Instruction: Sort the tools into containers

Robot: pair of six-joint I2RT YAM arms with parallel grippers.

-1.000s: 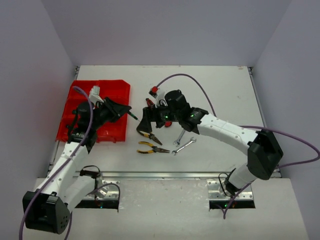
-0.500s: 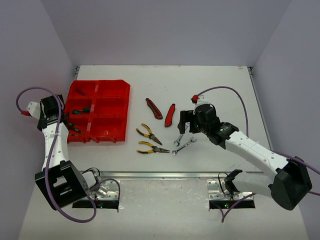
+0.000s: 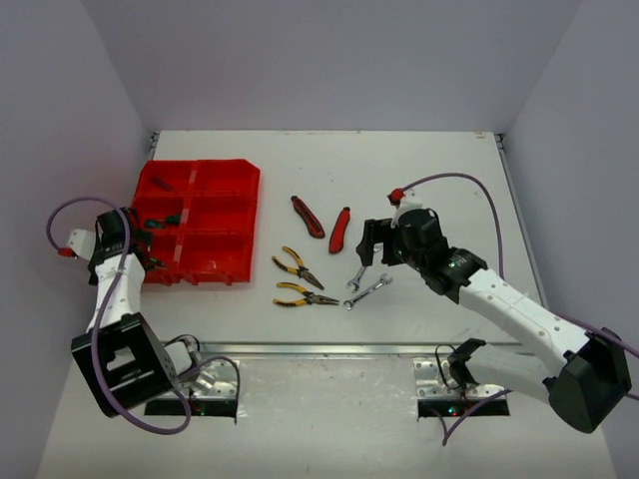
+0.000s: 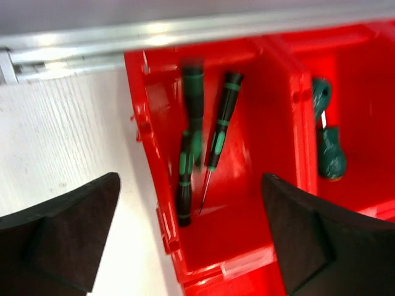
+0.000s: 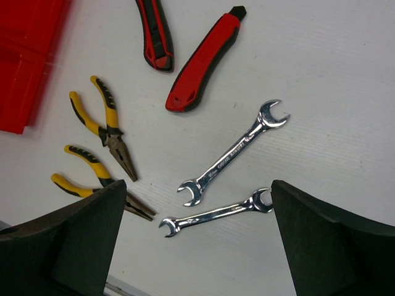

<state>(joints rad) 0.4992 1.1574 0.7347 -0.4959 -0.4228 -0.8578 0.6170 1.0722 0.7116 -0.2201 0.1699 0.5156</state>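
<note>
Black pads (image 5: 62, 246) of the right pincer (image 5: 197, 246) stand wide apart, empty, above two silver wrenches (image 5: 234, 151) lying on the counter (image 5: 333, 74), pliers (image 5: 108, 126) and red knives (image 5: 200, 61) just beside; the left pincer (image 4: 185, 234) gapes empty over the red tray (image 4: 151, 154) holding green screwdrivers (image 4: 220, 129). Risk: the wrenches lie flat and close, so one closure could catch both or slip off thin steel. The tray's near compartments are blurred or masked by the left arm (image 3: 110, 289).

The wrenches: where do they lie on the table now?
In the top view, the two wrenches lie side by side right of the yellow pliers, near the open right gripper.
</note>
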